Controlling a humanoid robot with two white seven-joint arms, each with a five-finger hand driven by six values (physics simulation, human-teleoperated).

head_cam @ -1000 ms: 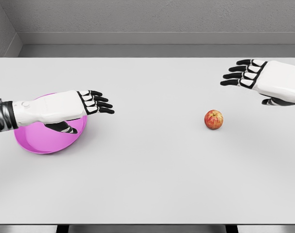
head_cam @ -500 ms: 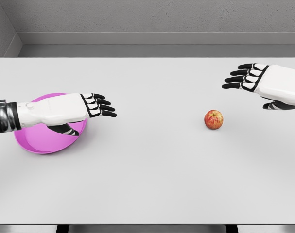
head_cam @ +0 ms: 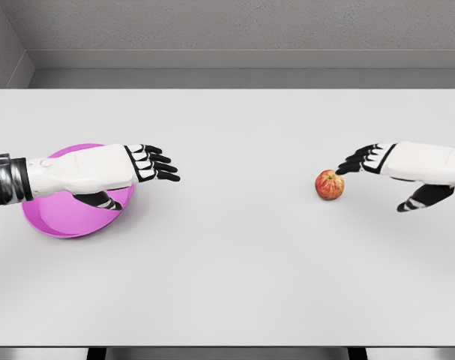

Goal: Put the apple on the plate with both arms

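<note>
A red-yellow apple [head_cam: 329, 184] lies on the white table, right of the middle. My right hand [head_cam: 377, 174] is low beside it on its right, fingers spread open, with the fingertips [head_cam: 341, 170] at the apple's upper right edge and the thumb [head_cam: 411, 202] hanging apart. A pink plate [head_cam: 51, 219] rests at the left. Above it hovers my left hand [head_cam: 141, 169], open, fingers stretched toward the right and holding nothing; its forearm hides part of the plate.
The white table [head_cam: 227, 262] spans nearly the whole view, with its front edge near the bottom. A grey wall runs behind the far edge.
My right hand has come down and toward me, from the far right to just beside the apple. The left hand has barely shifted over the plate. The apple has not moved.
</note>
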